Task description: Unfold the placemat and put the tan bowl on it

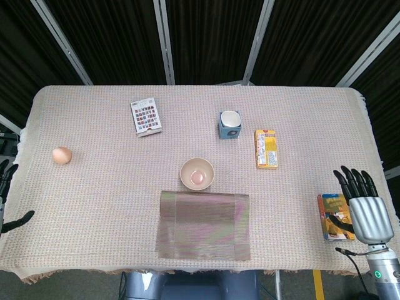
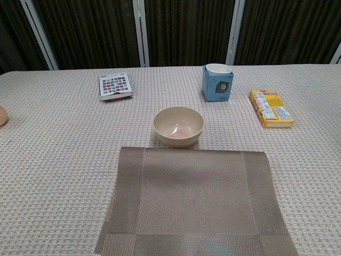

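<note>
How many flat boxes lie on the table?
3: a stamp-patterned box at the far left, a yellow box at the right, and an orange box under the right hand.

Both views were evenly and brightly lit from overhead, with soft, diffuse light across the woven cloth on the desk [image 1: 94, 194]. Shadows were faint and short: a thin one hugged the tan bowl [image 2: 178, 126] at its base, and another lay beside the blue box [image 2: 217, 82]. The dark curtains [image 2: 186, 32] behind the far edge stayed nearly black. The placemat [image 2: 194, 208] carried a mild sheen. Focus was sharp throughout; the head view bowed the desk's edges slightly toward the corners.
</note>
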Tool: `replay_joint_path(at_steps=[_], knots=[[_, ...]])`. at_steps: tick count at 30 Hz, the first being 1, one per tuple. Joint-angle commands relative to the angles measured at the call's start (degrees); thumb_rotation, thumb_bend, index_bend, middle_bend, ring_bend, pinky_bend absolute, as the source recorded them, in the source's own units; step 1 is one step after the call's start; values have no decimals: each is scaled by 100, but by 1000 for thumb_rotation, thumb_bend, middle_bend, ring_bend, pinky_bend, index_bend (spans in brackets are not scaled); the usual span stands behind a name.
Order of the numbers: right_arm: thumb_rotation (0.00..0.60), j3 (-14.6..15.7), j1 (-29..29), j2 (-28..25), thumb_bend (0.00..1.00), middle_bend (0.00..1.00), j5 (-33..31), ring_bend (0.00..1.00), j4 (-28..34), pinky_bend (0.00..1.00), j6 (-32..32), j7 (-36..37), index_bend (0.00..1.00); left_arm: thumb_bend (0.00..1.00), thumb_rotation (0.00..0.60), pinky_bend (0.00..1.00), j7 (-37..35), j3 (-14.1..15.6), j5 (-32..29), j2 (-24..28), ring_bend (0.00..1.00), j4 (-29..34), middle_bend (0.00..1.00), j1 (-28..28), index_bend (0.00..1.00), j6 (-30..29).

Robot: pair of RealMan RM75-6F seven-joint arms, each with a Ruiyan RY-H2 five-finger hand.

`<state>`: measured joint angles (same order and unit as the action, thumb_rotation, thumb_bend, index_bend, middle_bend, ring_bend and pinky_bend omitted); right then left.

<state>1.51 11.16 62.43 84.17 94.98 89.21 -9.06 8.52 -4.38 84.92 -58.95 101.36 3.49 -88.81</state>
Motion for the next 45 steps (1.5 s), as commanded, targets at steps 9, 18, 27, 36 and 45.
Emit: replay_joint_path(at_steps=[9,18,27,36,45], knots=[[600,-127,-160,21,0,0,-26,0,11,0,18,56,0,0,600,0,94,9,-81,-75,0,-47,0,73,0,157],[600,-323,-166,-1,0,0,-209,0,-67,0,-122,138,0,0,600,0,426,-439,361,-793,0,-412,0,2005,0,2405],[600,-500,-193,-32,0,0,-568,0,-210,0,-332,141,0,0,600,0,601,-874,215,-2037,0,-1371,0,3670,39,4020],[600,-635,-228,-55,0,0,-755,0,-314,0,-425,242,0,38,600,0,536,-779,202,-3069,0,-2408,0,4441,224,4612],[600,-694,-257,-87,0,0,-780,0,-338,0,-497,320,0,289,600,0,330,-650,347,-3798,0,-3323,0,4736,270,4420]])
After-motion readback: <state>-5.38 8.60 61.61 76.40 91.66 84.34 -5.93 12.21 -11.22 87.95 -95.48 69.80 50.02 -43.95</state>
